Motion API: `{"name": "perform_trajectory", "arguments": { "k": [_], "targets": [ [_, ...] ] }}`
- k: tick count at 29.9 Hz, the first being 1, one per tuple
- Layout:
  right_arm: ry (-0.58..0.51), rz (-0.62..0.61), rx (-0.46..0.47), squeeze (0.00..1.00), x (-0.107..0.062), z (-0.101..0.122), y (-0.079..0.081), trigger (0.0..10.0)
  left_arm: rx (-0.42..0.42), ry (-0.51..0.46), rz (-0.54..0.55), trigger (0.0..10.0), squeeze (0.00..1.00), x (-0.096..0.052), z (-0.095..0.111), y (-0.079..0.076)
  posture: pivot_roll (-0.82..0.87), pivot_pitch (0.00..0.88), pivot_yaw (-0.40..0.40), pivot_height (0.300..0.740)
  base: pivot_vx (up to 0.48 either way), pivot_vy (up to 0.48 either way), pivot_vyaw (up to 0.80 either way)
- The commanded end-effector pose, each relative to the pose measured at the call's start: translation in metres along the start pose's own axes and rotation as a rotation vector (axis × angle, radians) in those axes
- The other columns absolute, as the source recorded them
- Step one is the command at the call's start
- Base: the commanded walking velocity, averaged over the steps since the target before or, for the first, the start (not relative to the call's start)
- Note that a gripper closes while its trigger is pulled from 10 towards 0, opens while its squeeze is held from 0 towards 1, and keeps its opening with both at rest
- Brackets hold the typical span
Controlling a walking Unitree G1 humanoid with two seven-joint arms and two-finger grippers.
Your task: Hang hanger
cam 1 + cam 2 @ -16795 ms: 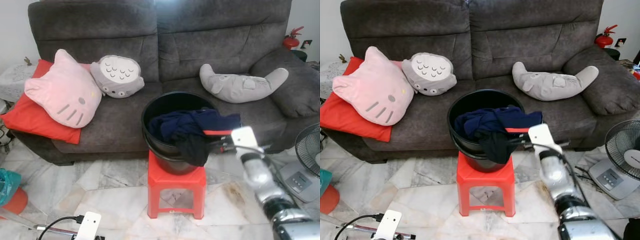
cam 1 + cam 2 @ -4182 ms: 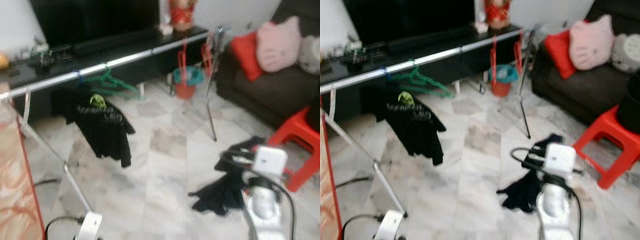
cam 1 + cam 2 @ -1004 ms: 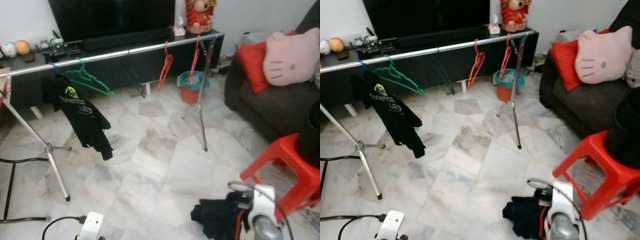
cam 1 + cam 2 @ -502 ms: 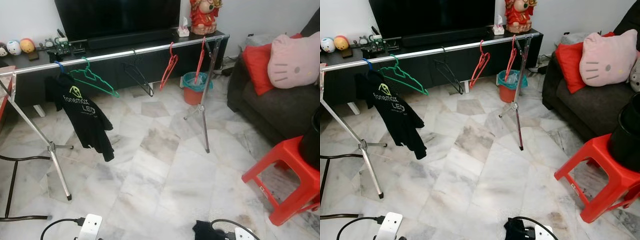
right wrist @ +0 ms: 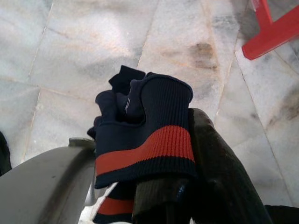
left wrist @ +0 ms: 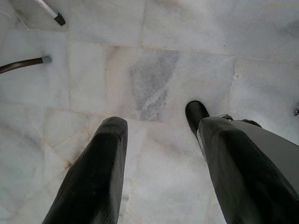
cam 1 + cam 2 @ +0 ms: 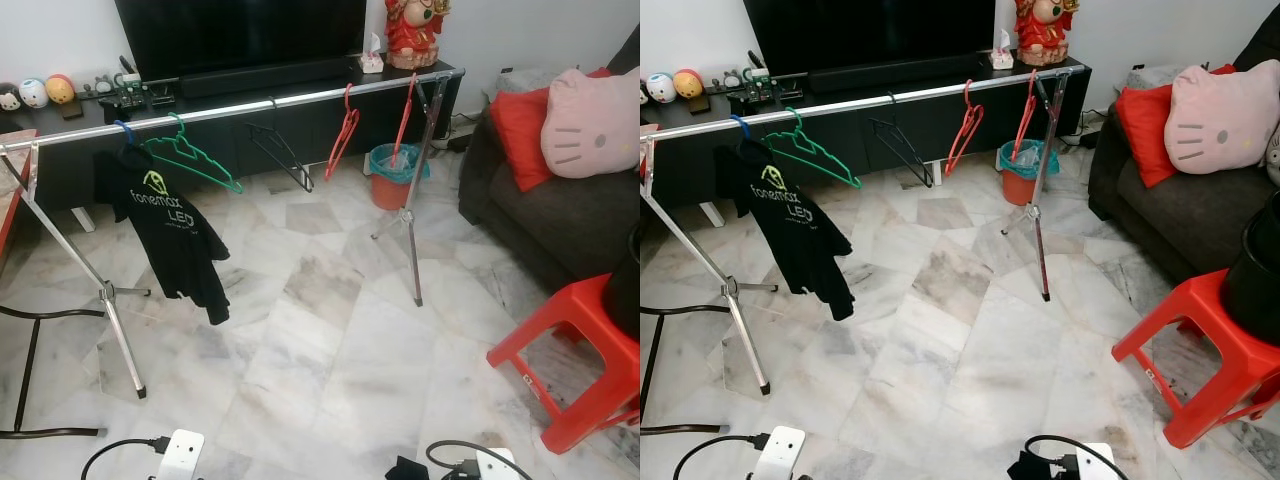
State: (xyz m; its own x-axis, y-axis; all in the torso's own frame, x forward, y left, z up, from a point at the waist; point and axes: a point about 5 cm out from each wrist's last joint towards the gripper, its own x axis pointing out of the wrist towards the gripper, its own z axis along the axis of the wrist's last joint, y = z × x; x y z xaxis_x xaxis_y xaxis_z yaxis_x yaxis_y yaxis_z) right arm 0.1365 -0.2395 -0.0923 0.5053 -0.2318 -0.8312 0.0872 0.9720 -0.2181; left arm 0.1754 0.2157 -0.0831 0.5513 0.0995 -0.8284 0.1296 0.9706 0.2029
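Observation:
A silver rail [image 7: 250, 105] on tripod legs crosses the room in front of the TV console. On it hang a black T-shirt [image 7: 175, 230], a green hanger [image 7: 190, 160], a black hanger [image 7: 282, 152] and two red hangers [image 7: 342, 130]. My right gripper [image 5: 182, 177] is low at my side, shut on a navy garment [image 5: 145, 130] with a red stripe; its wrist [image 7: 490, 468] peeks in at the bottom edge. My left gripper [image 6: 161, 126] hangs open over bare marble floor, well short of the rail.
A red stool [image 7: 575, 370] stands at the right with a black bucket [image 7: 630, 290] on it. Behind it is a dark sofa [image 7: 540, 220] with a pink cushion [image 7: 595, 110]. A teal-lined bin [image 7: 392, 170] sits by the rack's right legs. A dark tube [image 7: 40, 315] lies on the floor at the left.
The camera has barely shifted. My right gripper and its dark garment have sunk to the picture's bottom edge.

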Motion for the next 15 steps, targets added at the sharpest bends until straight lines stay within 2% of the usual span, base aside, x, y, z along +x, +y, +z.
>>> {"name": "perform_trajectory", "arguments": {
  "k": [1, 11, 15],
  "targets": [
    [-0.010, -0.001, 0.034, 0.00, 0.000, 0.001, -0.007, 10.0, 0.001, 0.009, -0.001, 10.0, 0.00, 0.000, -0.002, 0.001, -0.10, 0.000, 0.009, 0.740, 0.000, 0.000, 0.00],
    [0.015, -0.018, 0.037, 0.00, -0.002, -0.006, -0.021, 10.0, -0.004, 0.007, 0.002, 10.0, 0.00, 0.000, -0.001, 0.002, -0.10, 0.000, 0.013, 0.740, 0.000, 0.000, 0.00],
    [0.017, -0.021, 0.038, 0.00, -0.002, -0.006, -0.022, 10.0, -0.004, 0.007, 0.002, 10.0, 0.00, 0.000, -0.001, 0.002, -0.10, 0.000, 0.014, 0.740, 0.000, 0.000, 0.00]
  ]
}}
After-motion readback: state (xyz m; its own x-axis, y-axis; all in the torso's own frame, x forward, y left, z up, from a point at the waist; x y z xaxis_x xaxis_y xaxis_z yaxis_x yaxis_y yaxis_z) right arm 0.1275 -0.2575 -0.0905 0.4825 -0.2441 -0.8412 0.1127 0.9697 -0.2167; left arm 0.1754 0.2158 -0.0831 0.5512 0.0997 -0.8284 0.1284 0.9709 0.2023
